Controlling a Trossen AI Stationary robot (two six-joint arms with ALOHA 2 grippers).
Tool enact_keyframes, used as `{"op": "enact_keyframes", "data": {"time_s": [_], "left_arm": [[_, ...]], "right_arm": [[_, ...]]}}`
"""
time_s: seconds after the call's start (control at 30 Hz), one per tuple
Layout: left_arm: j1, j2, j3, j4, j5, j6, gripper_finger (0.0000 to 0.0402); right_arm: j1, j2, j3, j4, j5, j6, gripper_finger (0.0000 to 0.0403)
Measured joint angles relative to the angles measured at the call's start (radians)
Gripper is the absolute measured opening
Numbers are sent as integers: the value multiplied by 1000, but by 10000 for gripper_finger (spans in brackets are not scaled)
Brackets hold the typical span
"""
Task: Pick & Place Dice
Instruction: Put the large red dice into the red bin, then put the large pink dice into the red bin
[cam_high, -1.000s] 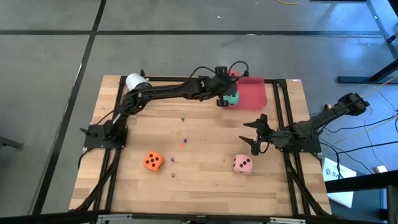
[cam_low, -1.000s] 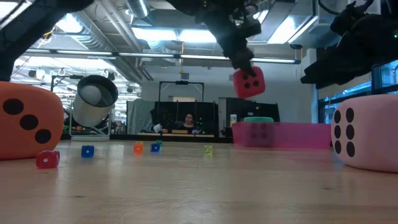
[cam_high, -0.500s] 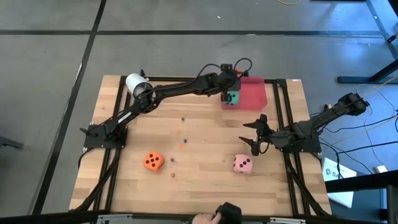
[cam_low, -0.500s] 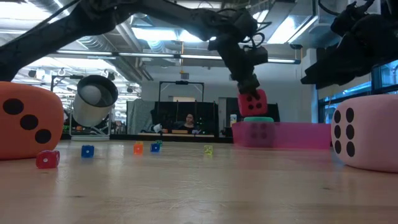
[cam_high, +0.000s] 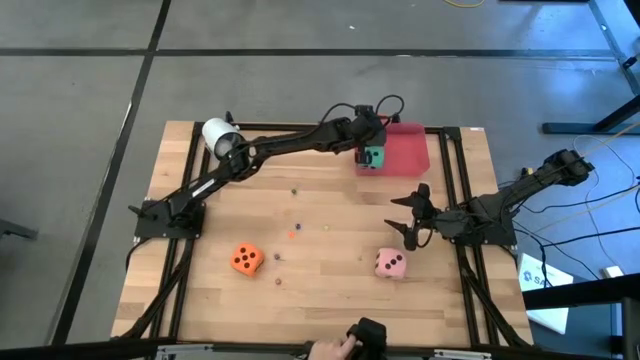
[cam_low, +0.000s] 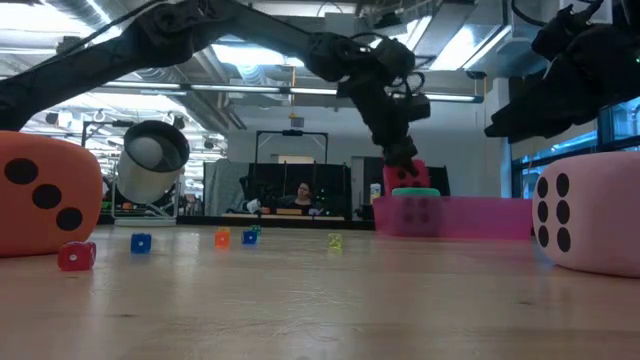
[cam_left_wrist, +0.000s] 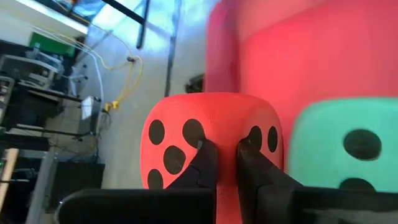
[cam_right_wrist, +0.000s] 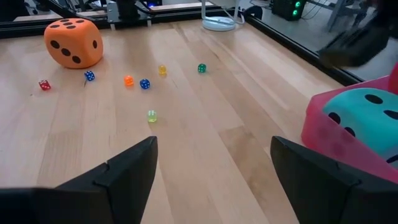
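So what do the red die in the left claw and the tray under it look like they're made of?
Red die: likely soft foam, matte, with rounded edges; the left claw pinches into its face, shut on it. Tray: probably thin translucent pink-red plastic, since the green die shows faintly through its wall.

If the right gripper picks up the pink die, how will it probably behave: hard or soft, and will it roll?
The pink die looks like padded foam with rounded edges, so it probably squashes a little under a grip. It rests flat on the table, so it likely stays put rather than rolling. It seems light for its size.
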Motion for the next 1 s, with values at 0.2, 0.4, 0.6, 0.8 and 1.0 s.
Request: {"op": "enact_keyframes", "data": {"time_s": [0.2, 0.4, 0.6, 0.8, 1.0], "left_arm": [[0, 16, 0, -33, 5, -3, 7], [0, 16, -1, -35, 52, -26, 12], [0, 16, -1, -35, 53, -35, 45], [0, 16, -1, -35, 55, -46, 121], [0, 16, -1, -20, 25, -68, 176]], "right_arm": [[0, 0, 0, -7, -3, 1, 310], [0, 2, 0, -7, -4, 2, 310], [0, 2, 0, -8, -4, 4, 310], [0, 2, 0, -8, -4, 4, 310], [0, 2, 0, -21, -4, 4, 310]]}}
